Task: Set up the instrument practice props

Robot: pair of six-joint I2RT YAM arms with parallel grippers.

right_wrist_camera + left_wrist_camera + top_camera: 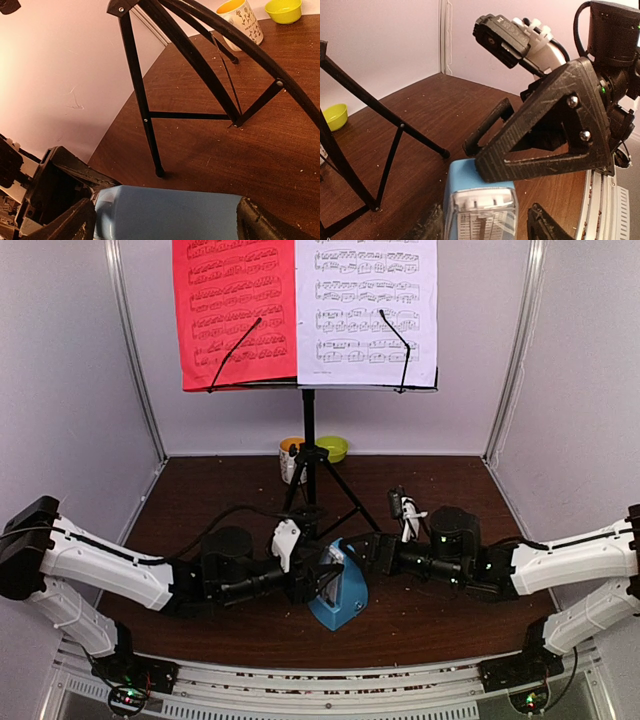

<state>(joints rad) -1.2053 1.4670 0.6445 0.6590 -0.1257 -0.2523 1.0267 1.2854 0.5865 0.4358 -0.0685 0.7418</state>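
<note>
The black music stand point(309, 430) stands at the back centre, holding a red page point(235, 310) and a pale page point(368, 310) under two wire clips. The light-blue metronome point(340, 602) sits on the table in front of the tripod, with its clear cover facing the left arm. My left gripper point(325, 578) is open, and its fingers point(545, 227) straddle the cover end of the metronome point(470, 175) with a small gap. My right gripper point(372, 555) is wide open, with the metronome's blue back point(170, 215) between its fingers point(265, 222). One right finger point(545, 140) rests against the metronome's top edge.
A white-and-orange mug point(290, 455) and a small yellow-green bowl point(332, 448) stand behind the tripod at the back wall. The tripod legs point(145, 105) spread just behind the metronome. White walls close in the table on the left, right and back.
</note>
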